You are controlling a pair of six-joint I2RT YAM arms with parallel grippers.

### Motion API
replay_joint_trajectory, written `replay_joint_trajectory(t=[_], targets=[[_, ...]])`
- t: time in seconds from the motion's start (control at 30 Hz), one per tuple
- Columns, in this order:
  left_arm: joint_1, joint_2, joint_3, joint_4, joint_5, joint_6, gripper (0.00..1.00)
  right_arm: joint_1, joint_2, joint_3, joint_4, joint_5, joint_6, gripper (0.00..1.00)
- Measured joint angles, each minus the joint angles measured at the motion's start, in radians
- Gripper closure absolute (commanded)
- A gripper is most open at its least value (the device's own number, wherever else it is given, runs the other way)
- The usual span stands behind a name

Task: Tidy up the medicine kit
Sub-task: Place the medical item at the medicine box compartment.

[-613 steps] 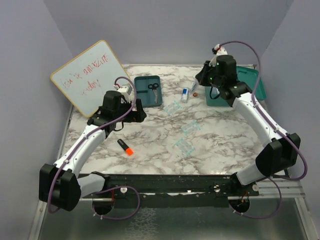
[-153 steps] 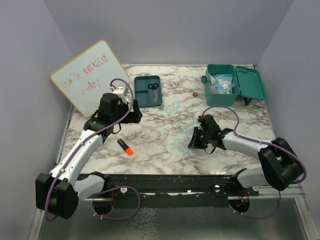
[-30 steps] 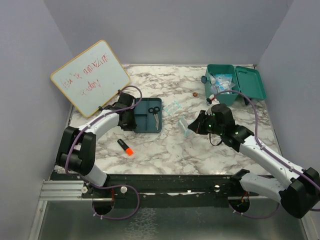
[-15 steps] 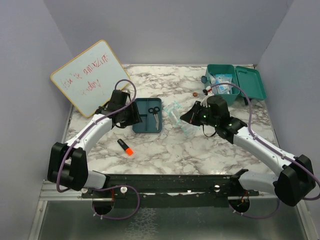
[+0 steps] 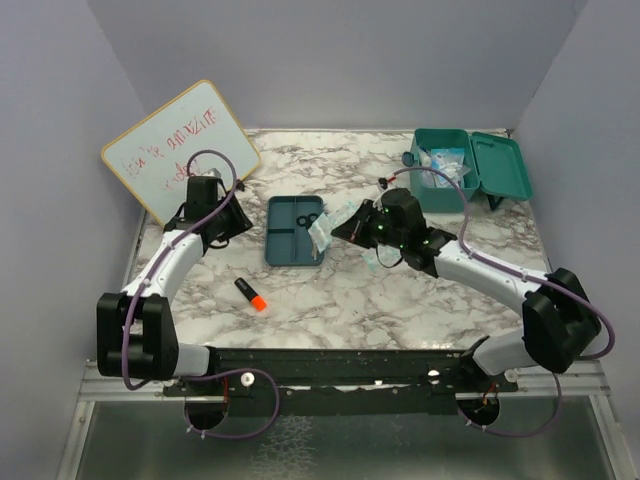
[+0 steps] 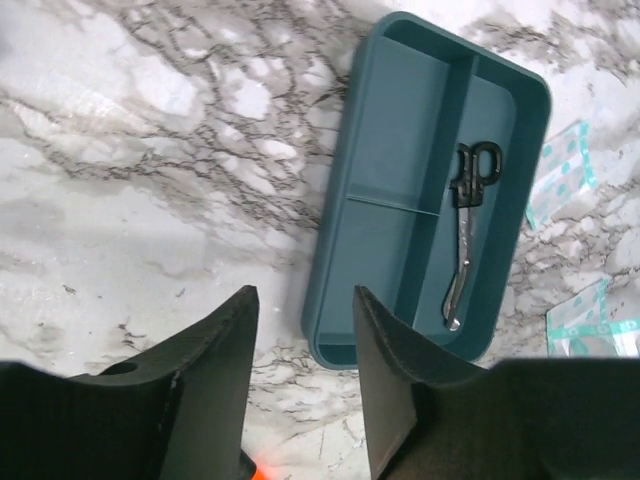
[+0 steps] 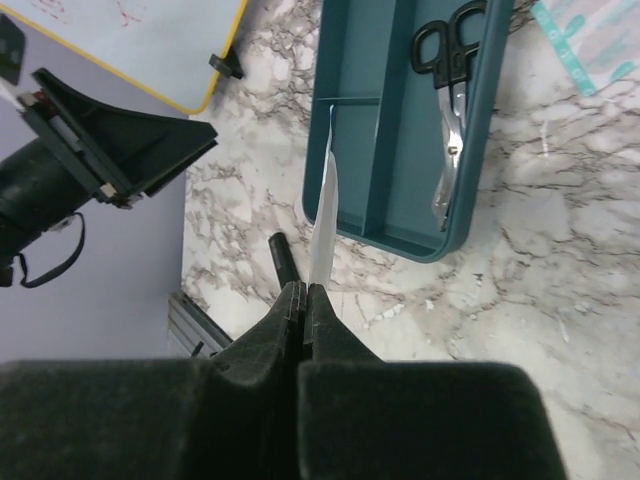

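The medicine kit (image 5: 441,196) stands open at the back right, its lid (image 5: 498,163) flipped to the right and white packets inside. My right gripper (image 5: 340,231) (image 7: 304,288) is shut on a thin white packet (image 5: 321,236) (image 7: 325,200), which hangs edge-on over the right side of a flat teal tray (image 5: 286,243) (image 7: 395,150). Black scissors (image 5: 311,218) (image 6: 464,230) (image 7: 448,90) lie in the tray. My left gripper (image 5: 231,222) (image 6: 302,330) is open and holds nothing, just left of the tray (image 6: 390,260).
A whiteboard (image 5: 180,152) leans at the back left. An orange-tipped marker (image 5: 251,294) lies in front of the tray. Clear dotted packets (image 5: 372,259) (image 6: 560,175) lie on the marble right of the tray. Purple walls close in three sides.
My left gripper has drawn back left, away from the tray's edge. My right gripper has carried the packet left, from the middle of the table to over the tray.
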Motion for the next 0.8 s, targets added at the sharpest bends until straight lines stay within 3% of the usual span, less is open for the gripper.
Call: replay_joint_trajectory(t=[0.2, 0.63, 0.8], targets=[[0.093, 0.092, -0.029, 0.028, 0.093, -0.012, 0.60, 0.053, 0.098, 0.048, 0.058, 0.021, 0.046, 0.99], [0.090, 0.189, -0.098, 0.084, 0.304, -0.039, 0.80, 0.142, 0.319, 0.131, 0.169, 0.089, 0.166, 0.99], [0.090, 0.199, -0.109, 0.102, 0.356, -0.050, 0.82, 0.154, 0.384, 0.152, 0.177, 0.137, 0.198, 0.99]])
